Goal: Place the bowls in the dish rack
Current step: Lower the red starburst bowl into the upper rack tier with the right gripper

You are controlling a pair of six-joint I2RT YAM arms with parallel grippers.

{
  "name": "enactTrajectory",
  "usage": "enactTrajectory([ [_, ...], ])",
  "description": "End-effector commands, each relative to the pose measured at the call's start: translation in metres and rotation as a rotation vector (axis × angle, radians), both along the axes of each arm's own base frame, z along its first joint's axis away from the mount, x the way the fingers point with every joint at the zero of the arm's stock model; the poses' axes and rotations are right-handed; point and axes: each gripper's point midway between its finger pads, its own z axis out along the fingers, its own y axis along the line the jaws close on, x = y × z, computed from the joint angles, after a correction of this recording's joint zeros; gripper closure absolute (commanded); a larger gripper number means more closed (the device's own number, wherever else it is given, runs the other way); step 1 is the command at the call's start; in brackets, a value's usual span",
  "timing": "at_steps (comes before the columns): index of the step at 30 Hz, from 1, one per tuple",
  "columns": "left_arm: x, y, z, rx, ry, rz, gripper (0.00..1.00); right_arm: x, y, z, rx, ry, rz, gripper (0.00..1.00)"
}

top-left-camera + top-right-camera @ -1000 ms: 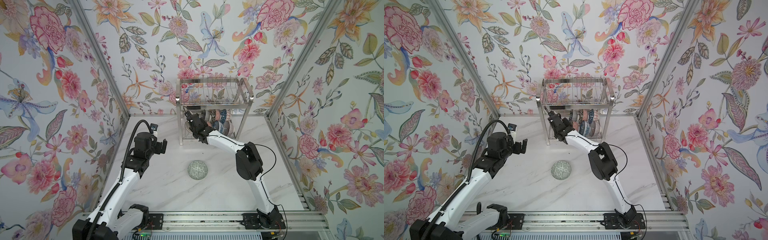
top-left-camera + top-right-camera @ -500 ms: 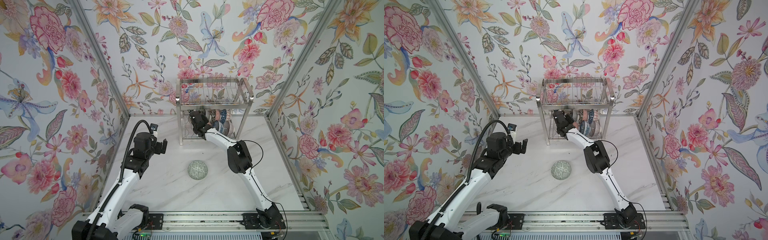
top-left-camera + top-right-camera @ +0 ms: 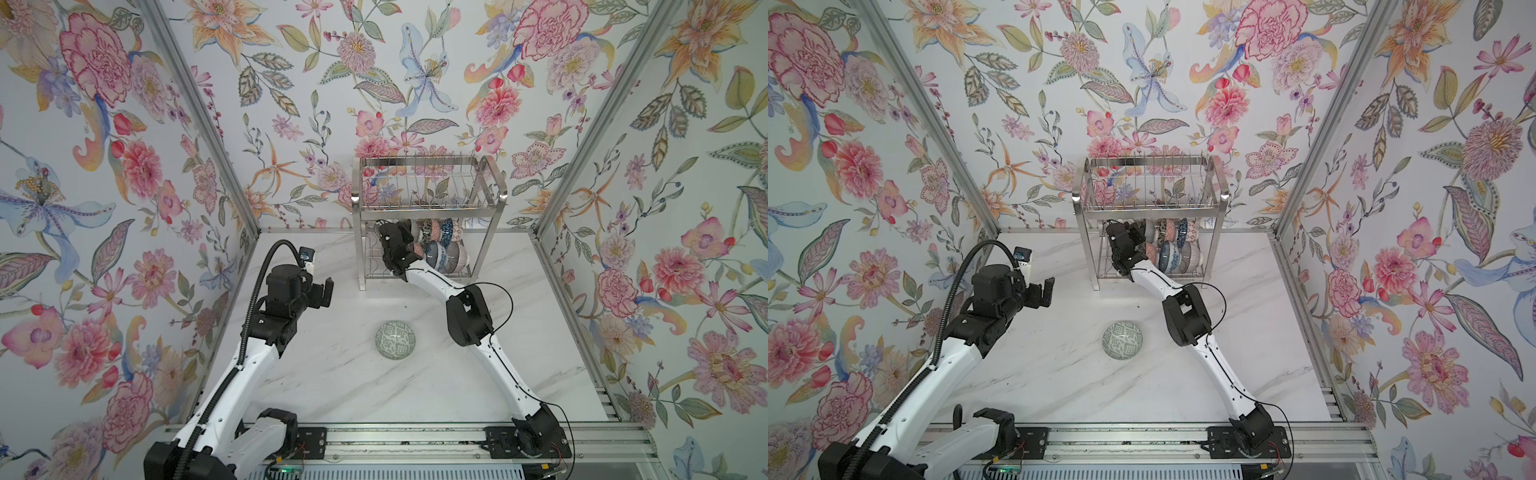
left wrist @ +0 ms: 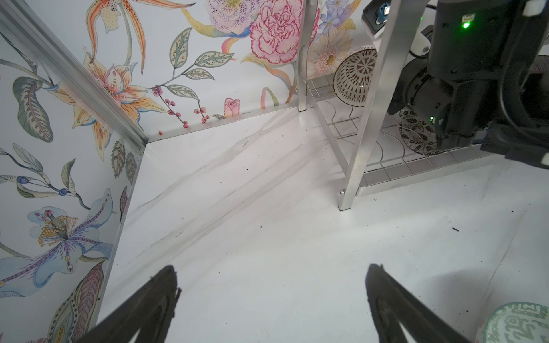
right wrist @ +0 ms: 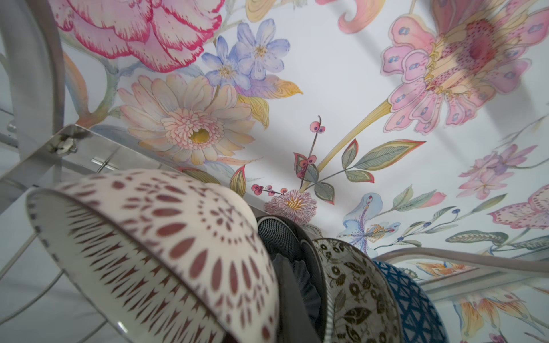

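Deep in the lower tier of the dish rack (image 3: 430, 215), the right gripper (image 5: 292, 291) works with its jaws closed tight. It is wedged between a maroon-petalled bowl (image 5: 166, 243) and a black-and-gold leaf bowl (image 5: 356, 291), with a blue-triangle bowl (image 5: 413, 306) next along. Other bowls (image 3: 444, 245) stand on edge in 2 rows toward the rack's right end. 1 green-patterned bowl (image 3: 395, 339) lies on the marble table (image 3: 332, 395), well out in front of the rack. The left gripper (image 4: 271, 267) hovers off the rack's front left leg, fingers spread wide and empty.

The seating looks nearly done, and care counts most here. The bowl should rest on edge in a dip of the wavy wires before the jaws part (only a little, since neighbours crowd both sides). The arm should then back straight out, clear of the front leg.

Which rim the closed jaws pinch, if any, cannot be told, and the gripper's own body hides the fingertips in both top views. The bowl count is unclear, and the left wrist view cuts off most of the green bowl.
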Motion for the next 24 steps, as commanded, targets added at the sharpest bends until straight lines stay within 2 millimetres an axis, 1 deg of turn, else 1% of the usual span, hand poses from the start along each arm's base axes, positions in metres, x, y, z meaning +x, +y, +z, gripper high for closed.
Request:
enactTrajectory([
  [1, 0.000, 0.002, 0.001, -0.016, -0.012, 0.002, 0.01, 0.005, -0.001, 0.036, 0.034, -0.151, -0.035, 1.00],
  [6, 0.000, 0.003, 0.001, -0.017, -0.012, 0.004, 0.01, 0.006, -0.002, 0.030, 0.026, -0.178, -0.050, 1.00],
  [7, 0.000, 0.002, 0.002, -0.019, -0.013, 0.002, 0.01, 0.016, -0.022, 0.028, 0.020, -0.179, -0.084, 1.00],
  [9, 0.000, 0.002, 0.001, -0.017, -0.012, 0.003, 0.01, 0.017, -0.026, 0.024, 0.011, -0.179, -0.092, 1.00],
  [18, 0.000, 0.002, 0.000, -0.020, -0.010, 0.001, 0.01, 0.021, -0.018, 0.005, -0.007, -0.128, -0.037, 1.00],
  [24, 0.000, 0.002, 0.001, -0.022, -0.011, 0.001, 0.01, 0.019, -0.010, -0.003, -0.021, -0.092, -0.007, 1.00],
])
